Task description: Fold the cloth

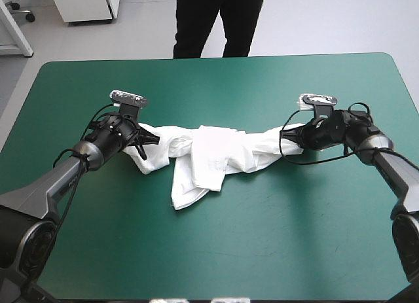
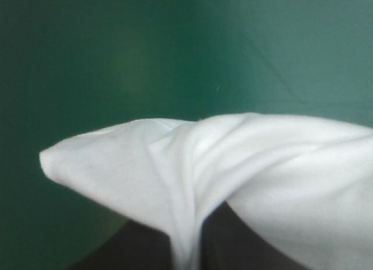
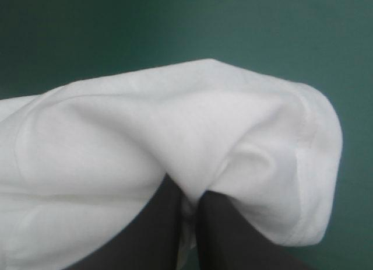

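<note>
My left claw (image 1: 145, 138) and right claw (image 1: 292, 138) each clench one end of the white T-shirt (image 1: 213, 152), its middle drooping to the desk (image 1: 275, 237).

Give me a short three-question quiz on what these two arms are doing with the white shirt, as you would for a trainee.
1. True or false: the T-shirt is already a neat folded bundle.
2. What does the left gripper hold? A) nothing B) one end of the T-shirt C) a brown box
3. How many grippers are shut on the T-shirt?

Key:
1. False: it stretches, bunched, between the two grippers.
2. B.
3. Two: the right gripper pinches the other end.
</note>
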You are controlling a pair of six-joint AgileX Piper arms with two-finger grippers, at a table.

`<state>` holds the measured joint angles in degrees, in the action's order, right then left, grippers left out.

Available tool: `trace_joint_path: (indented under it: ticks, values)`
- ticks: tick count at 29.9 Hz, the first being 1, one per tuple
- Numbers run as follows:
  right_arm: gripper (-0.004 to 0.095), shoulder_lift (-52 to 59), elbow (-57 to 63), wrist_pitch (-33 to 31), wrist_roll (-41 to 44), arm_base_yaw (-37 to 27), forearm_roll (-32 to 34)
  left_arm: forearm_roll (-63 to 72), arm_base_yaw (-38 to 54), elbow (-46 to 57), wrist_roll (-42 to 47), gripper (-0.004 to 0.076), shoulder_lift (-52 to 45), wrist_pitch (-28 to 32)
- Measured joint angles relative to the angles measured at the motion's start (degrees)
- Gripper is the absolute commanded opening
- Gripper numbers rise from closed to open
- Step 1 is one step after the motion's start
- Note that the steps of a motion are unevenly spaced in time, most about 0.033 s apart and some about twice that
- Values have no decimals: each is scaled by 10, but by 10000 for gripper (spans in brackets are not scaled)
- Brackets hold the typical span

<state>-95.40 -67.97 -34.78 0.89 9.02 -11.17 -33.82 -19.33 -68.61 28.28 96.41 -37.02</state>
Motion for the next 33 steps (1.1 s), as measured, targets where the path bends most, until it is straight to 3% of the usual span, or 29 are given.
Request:
trace_joint_path:
  ticks: [2, 5, 8, 10, 20, 24, 33]
  values:
    - [383, -5, -5, -5, 0, 0, 0, -1, 0, 0, 1, 85, 8, 0]
    - [541, -7, -25, -32, 0, 0, 5, 0, 0, -2, -9, 303, 11, -9]
    - [553, -7, -70, -86, -2, 0, 21, 8, 0, -25, -26, 538, 3, -37]
    - [549, -5, -104, -128, -2, 0, 37, 11, 0, -50, -46, 614, -11, -66]
    - [536, 97, -166, -233, -2, -1, 61, 29, 0, -123, -83, 561, -179, -164]
    - [536, 149, -166, -265, 0, -1, 61, 126, 1, -125, -167, 492, -229, -212]
    - [536, 189, -167, -281, 14, -1, 67, 333, 1, -125, -297, 440, -220, -289]
